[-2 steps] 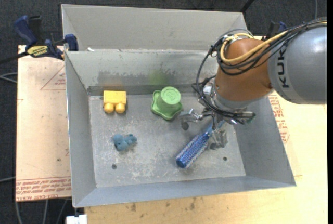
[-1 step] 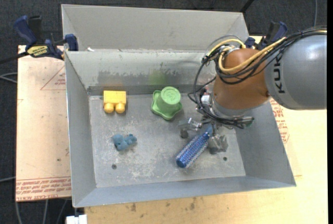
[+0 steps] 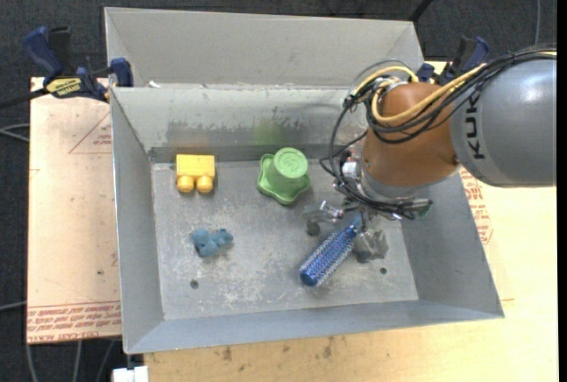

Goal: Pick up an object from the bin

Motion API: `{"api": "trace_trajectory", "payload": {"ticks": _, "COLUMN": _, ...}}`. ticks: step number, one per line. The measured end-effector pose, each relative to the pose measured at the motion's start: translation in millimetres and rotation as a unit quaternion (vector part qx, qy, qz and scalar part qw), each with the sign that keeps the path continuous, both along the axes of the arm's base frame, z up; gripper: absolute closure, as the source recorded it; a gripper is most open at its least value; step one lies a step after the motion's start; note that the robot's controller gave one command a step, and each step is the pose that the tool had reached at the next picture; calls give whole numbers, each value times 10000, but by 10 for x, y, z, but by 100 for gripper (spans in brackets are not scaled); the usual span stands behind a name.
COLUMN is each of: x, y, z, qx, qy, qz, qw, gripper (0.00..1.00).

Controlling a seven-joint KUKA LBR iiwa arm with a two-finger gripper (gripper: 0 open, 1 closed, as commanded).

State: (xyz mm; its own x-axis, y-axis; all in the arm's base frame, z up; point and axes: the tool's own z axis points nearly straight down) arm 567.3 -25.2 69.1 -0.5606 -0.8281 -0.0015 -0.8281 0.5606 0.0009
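My gripper (image 3: 345, 234) is low in the right half of the bin, under the arm's orange cover. Its two grey fingers stand apart, one on each side of the upper end of a blue bristly brush (image 3: 324, 260). The brush lies slantwise on the bin floor, its lower end pointing toward the front. The fingers are open and do not press on it. A green cup-like toy (image 3: 284, 175) sits just to the upper left of the gripper, near the back wall.
A yellow block with two round knobs (image 3: 195, 172) lies at the back left. A small blue lumpy toy (image 3: 211, 241) rests on the left part of the floor. The bin's sloped right wall is close behind the arm.
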Motion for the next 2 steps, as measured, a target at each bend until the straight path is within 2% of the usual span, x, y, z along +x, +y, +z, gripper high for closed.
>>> {"api": "trace_trajectory", "payload": {"ticks": 1, "x": 1, "y": -1, "z": 1, "qx": -1, "qy": -3, "qz": -2, "qw": 10000, "gripper": 100}}
{"api": "trace_trajectory", "payload": {"ticks": 2, "x": 25, "y": 5, "z": 1014, "qx": -2, "qy": -48, "qz": -20, "qw": 10000, "gripper": 100}}
